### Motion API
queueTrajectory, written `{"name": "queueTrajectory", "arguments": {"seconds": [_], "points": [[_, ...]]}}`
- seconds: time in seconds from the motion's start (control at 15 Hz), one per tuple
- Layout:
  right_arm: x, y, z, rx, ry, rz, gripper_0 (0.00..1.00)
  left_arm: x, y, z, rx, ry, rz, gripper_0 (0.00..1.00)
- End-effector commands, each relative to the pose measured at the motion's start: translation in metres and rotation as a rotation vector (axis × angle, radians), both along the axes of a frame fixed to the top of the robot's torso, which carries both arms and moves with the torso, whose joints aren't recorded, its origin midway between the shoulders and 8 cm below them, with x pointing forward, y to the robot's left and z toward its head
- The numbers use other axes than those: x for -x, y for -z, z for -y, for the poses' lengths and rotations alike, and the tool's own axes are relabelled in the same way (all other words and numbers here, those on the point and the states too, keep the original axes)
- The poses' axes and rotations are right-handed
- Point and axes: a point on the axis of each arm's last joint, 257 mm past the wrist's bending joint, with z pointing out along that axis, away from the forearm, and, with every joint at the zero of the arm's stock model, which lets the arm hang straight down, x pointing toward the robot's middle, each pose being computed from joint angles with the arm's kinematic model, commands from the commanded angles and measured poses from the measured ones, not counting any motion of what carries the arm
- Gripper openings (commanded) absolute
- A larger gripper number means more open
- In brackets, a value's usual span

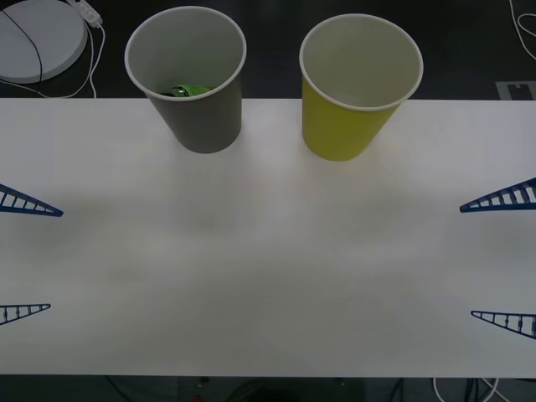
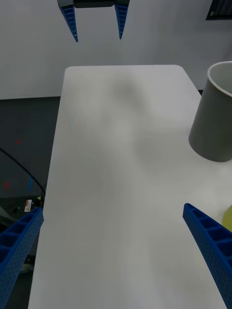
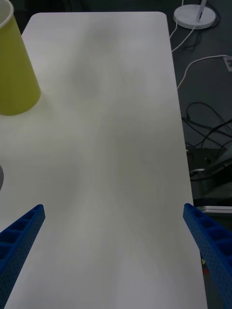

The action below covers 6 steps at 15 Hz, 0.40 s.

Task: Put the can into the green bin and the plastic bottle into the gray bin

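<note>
The gray bin stands at the table's back edge, left of centre. Low inside it lies something green and shiny, which I take for the plastic bottle; most of it is hidden by the wall. To its right stands the green bin, and I cannot see its bottom. The can is hidden. My left gripper is open over the table's left edge and my right gripper is open over the right edge, both holding nothing. The right wrist view shows the gray bin and the left gripper far across. The left wrist view shows the green bin.
The white table stretches bare between the grippers and the bins. A round white lamp base with a cable lies on the floor behind the back left corner. More cables run on the floor past the table's right end.
</note>
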Motion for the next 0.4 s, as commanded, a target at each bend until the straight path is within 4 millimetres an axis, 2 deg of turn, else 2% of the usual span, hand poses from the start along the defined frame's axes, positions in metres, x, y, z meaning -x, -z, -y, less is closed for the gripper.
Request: {"name": "queueTrajectory", "arguments": {"seconds": [0.07, 0.4], "points": [[-0.0021, 0.0009, 0.0037, -0.009, 0.016, -0.005, 1.0, 0.0, 0.0, 0.0, 0.0, 0.0, 0.0, 1.0], [-0.0021, 0.0009, 0.0037, -0.009, 0.016, -0.005, 1.0, 0.0, 0.0, 0.0, 0.0, 0.0, 0.0, 1.0]]}}
